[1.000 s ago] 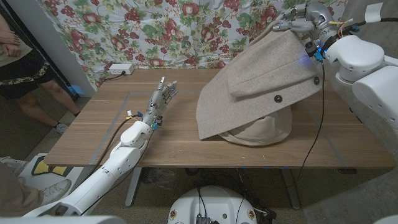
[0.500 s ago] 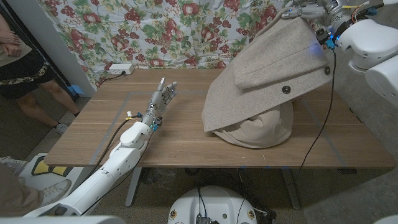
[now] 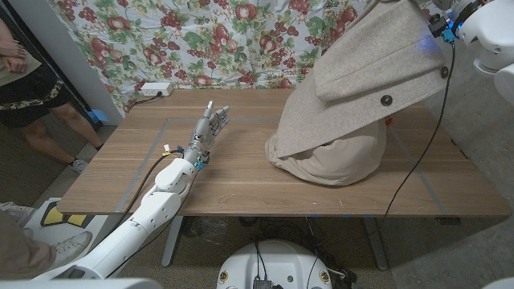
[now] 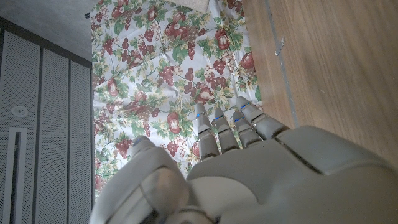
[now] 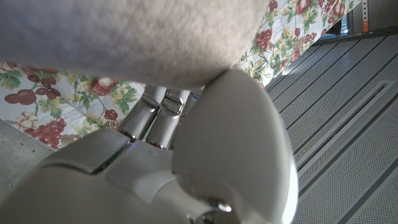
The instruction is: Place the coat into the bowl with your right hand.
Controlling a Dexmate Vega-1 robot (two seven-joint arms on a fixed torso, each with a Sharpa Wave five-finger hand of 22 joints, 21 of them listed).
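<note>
A beige wool coat hangs from the picture's top right down to the table, its buttons facing me. Its paler lower folds are bunched on the wood at right of centre and hide whatever lies beneath them. My right hand grips the coat from below, its fingers reaching up into the cloth; in the head view its wrist is up at the top edge. My left hand is held above the table at left of centre, fingers straight and apart, holding nothing. From the left wrist view the left hand points toward the floral cloth.
A floral cloth hangs behind the table. A white power strip lies at the back left edge. A person stands at far left. A black cable dangles from my right arm across the table's right side.
My right arm has risen and moved right, lifting the coat higher. The coat's hem has drawn rightward and its lower folds now stand taller. The left hand has stayed still.
</note>
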